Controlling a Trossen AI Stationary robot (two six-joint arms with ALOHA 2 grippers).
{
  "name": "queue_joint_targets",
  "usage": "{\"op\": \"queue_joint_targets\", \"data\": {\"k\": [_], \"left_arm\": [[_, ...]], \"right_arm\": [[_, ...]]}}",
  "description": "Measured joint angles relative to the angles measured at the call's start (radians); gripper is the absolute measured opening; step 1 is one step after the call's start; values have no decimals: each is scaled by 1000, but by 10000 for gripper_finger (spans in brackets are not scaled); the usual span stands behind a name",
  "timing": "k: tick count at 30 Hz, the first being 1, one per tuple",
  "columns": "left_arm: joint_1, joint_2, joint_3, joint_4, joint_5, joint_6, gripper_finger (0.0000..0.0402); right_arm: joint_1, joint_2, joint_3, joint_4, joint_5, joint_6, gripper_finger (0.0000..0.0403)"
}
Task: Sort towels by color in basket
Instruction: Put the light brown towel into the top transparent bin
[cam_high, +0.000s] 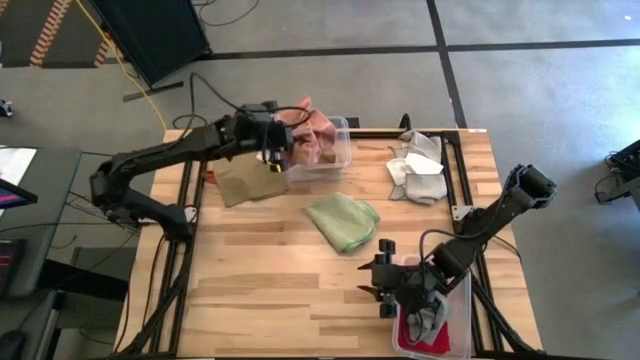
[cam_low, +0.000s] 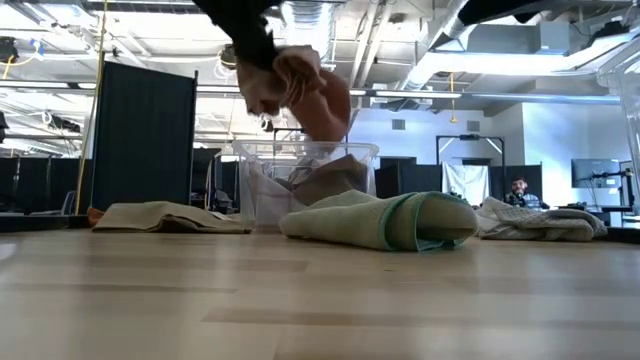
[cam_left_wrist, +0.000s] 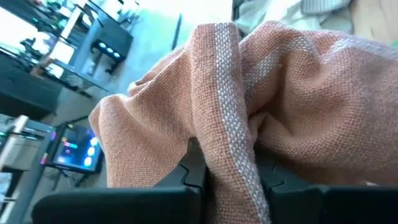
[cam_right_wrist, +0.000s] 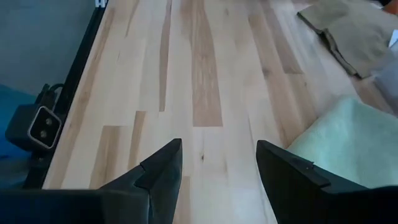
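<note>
Left gripper (cam_high: 272, 150) pinches a rust-orange towel (cam_high: 305, 125) over the far-edge basket (cam_high: 340, 150); right gripper (cam_right_wrist: 217, 180) spread; green towel (cam_high: 343, 220), tan towel (cam_high: 240, 180) and white towels (cam_high: 418, 165) remain unsorted

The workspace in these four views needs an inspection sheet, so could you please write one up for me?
Surface: wooden table, partly bare.
Job's things: pink towel held over the clear bin of pinkish towels; tan towel beside that bin; green towel mid-table; white and grey towels at the far right; second clear bin at the near right edge holding red and grey towels.
Clutter: nothing seen.
End effectors: left end effector shut on the pink towel over the bin; right end effector open, well over bare wood near the second bin.
Cables: yellow and black cables on the floor.
Surroundings: dark screens, monitors, a seated person far back.
</note>
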Motion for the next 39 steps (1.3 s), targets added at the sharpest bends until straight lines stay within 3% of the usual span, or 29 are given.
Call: {"op": "queue_joint_targets", "data": {"k": [24, 35, 39], "left_arm": [[164, 324, -1, 125, 117, 96, 54], [168, 350, 3, 130, 169, 90, 58], [168, 353, 28, 85, 162, 89, 83]], "right_arm": [[-75, 0, 0, 19, 15, -97, 232], [-75, 0, 0, 45, 16, -111, 232], [-75, 0, 0, 49, 16, -120, 232]]}}
